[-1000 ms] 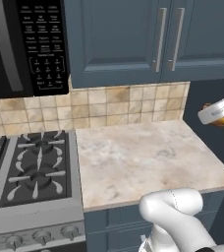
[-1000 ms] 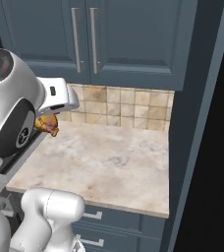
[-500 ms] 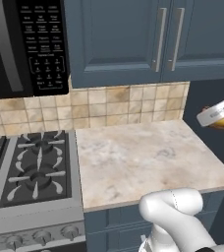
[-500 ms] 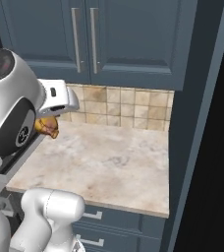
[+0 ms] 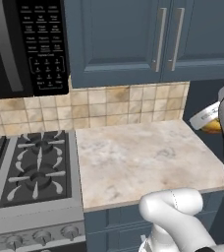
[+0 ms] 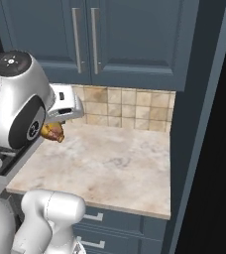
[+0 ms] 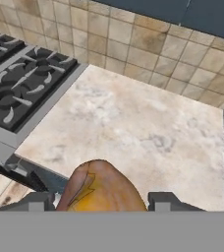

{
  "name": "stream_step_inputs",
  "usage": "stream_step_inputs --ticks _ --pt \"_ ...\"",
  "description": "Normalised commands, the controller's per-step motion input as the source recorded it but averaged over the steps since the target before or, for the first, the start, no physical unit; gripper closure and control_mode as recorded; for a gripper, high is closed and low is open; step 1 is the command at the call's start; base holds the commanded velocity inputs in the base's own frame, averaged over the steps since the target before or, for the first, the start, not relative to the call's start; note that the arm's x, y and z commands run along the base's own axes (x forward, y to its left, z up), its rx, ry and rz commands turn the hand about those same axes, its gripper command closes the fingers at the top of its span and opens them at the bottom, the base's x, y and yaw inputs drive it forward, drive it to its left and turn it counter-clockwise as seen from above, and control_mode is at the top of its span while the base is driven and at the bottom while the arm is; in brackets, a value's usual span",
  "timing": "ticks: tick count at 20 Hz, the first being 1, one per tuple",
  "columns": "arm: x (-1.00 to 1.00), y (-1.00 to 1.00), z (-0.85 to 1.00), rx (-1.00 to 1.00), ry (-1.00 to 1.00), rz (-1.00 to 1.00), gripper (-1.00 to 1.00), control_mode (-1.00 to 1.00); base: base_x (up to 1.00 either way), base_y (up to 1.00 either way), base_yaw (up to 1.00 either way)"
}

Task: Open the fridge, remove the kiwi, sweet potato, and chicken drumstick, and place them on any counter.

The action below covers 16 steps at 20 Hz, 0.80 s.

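Observation:
My gripper [image 5: 206,116] hangs at the right end of the counter [image 5: 138,157], above its surface, shut on the chicken drumstick [image 5: 213,126]. From the other side the golden-brown drumstick [image 6: 52,132] shows under the white hand [image 6: 65,106], over the counter's left part [image 6: 110,163]. In the hand view the drumstick [image 7: 101,189] sits between the two dark fingertips [image 7: 35,201], with the marbled counter [image 7: 133,128] below. The kiwi and the sweet potato are out of view. A black mass [image 6: 219,149] stands at the far right; I cannot tell whether it is the fridge.
A black gas stove [image 5: 30,172] adjoins the counter's left side, with a black microwave [image 5: 25,44] above it. Blue wall cabinets [image 5: 158,34] hang over the tiled backsplash [image 5: 119,106]. A tall blue panel [image 6: 187,129] closes off the counter's right end.
The gripper has sunk slightly toward the counter with the drumstick still in it. Nothing else has moved.

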Motion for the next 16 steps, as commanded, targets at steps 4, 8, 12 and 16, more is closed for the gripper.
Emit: stream_step_inputs --ticks 4,8,12,16 --pt "0.41 0.0 -0.46 0.0 0.04 0.01 1.0 -1.0 0.0 0.0 0.0" --pt "0.47 0.0 -0.56 0.0 0.06 0.02 1.0 -1.0 0.0 0.0 0.0" --pt "0.61 0.0 -0.67 -0.01 0.06 0.0 1.0 -1.0 0.0 0.0 0.0" --pt "0.61 0.0 -0.68 0.0 0.04 0.0 1.0 -1.0 0.0 0.0 0.0"
